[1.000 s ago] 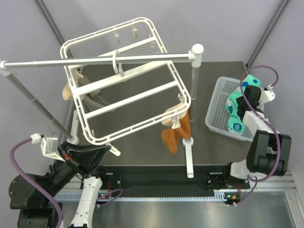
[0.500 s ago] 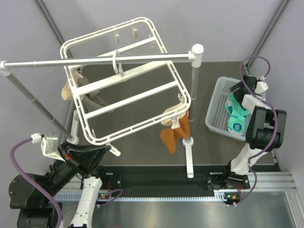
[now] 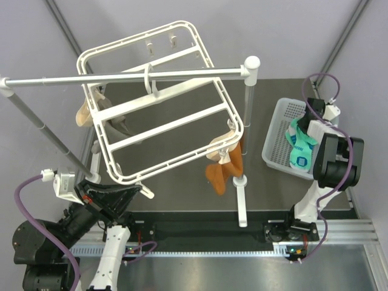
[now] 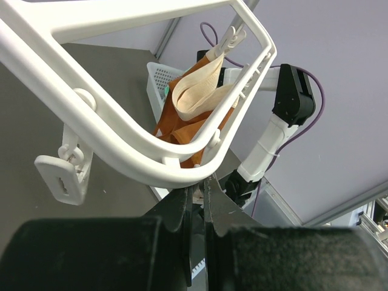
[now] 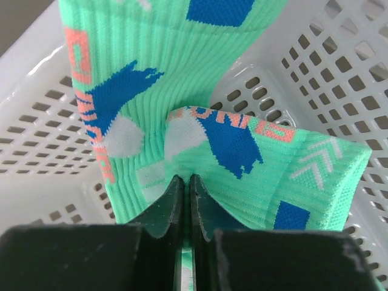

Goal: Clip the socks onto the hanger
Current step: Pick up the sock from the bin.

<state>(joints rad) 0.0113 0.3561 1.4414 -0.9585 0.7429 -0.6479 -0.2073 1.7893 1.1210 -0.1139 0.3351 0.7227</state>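
The white hanger hangs tilted from the rail. My left gripper is shut at its near-left corner; in the left wrist view the jaws are just below the thick white rim. The teal socks with blue and white patches lie in the white basket. My right gripper is down in the basket. In the right wrist view it is shut on a fold of a teal sock.
An orange sock and a beige sock hang clipped at the hanger's near-right corner, and another beige sock hangs at its left side. The grey rail rests on white posts. A free clip dangles near my left jaws.
My right arm has folded back and up, bringing its gripper down onto the teal socks in the basket. My left arm and the hanger have not moved.
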